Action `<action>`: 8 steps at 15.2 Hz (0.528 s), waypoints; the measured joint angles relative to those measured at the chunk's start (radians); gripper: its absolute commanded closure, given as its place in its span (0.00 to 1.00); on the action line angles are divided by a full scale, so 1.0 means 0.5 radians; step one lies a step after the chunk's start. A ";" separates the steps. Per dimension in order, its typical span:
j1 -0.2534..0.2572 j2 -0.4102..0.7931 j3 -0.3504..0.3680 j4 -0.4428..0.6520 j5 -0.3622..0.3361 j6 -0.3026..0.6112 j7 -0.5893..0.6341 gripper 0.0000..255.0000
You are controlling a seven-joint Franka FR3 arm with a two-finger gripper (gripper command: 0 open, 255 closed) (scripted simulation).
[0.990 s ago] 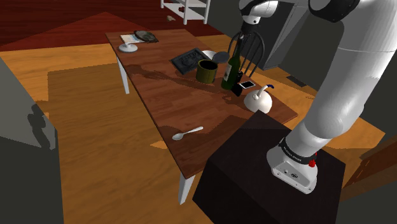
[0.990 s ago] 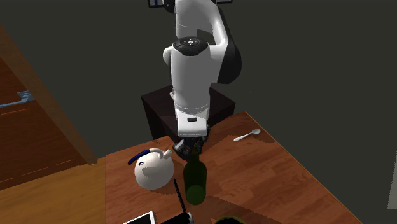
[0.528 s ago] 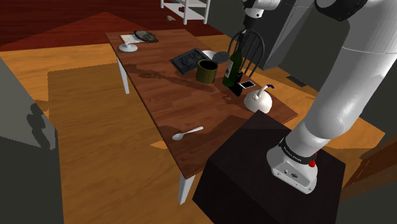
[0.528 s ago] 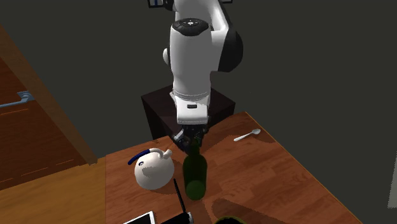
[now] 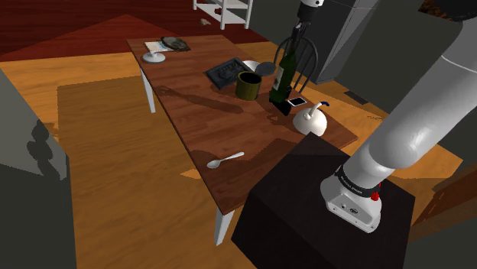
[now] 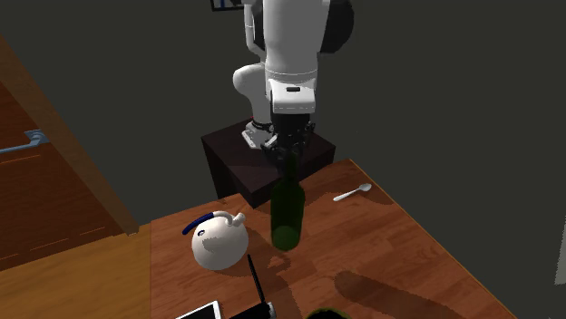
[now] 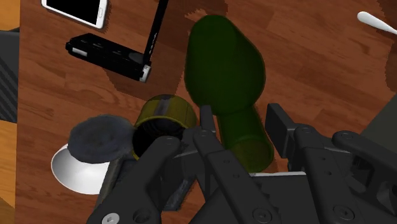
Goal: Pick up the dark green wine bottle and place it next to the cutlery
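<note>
Dark green bottle (image 5: 282, 75) hangs from the gripper (image 5: 295, 37), fingers (image 7: 207, 122) clamped on its neck; body looks clear of the desk (image 5: 191, 115), just beside the olive mug (image 5: 247, 85). The spoon (image 5: 225, 160) lies well apart, nr the desk end by the stand (image 5: 321, 214). Risks, IMO: neck-only grip w/ the heavy body below, so a quick swing could make it slip or tilt; a low carry could clip the white kettle (image 5: 312, 120); set down too nr the edge & it may topple off.

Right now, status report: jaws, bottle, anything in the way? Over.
Copy: jaws shut on bottle neck. Bottle upright, off the table. Mug, teapot beside it, not toward spoon.
</note>
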 measured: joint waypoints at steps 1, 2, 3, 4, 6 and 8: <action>0.015 -0.060 0.014 -0.028 -0.026 -0.027 0.037 1.00; 0.036 -0.129 0.035 -0.062 -0.056 -0.058 0.087 1.00; 0.049 -0.191 0.053 -0.098 -0.082 -0.080 0.127 1.00; 0.062 -0.263 0.075 -0.130 -0.110 -0.117 0.169 1.00; 0.087 -0.365 0.120 -0.157 -0.144 -0.189 0.248 1.00; 0.100 -0.461 0.156 -0.162 -0.170 -0.277 0.301 1.00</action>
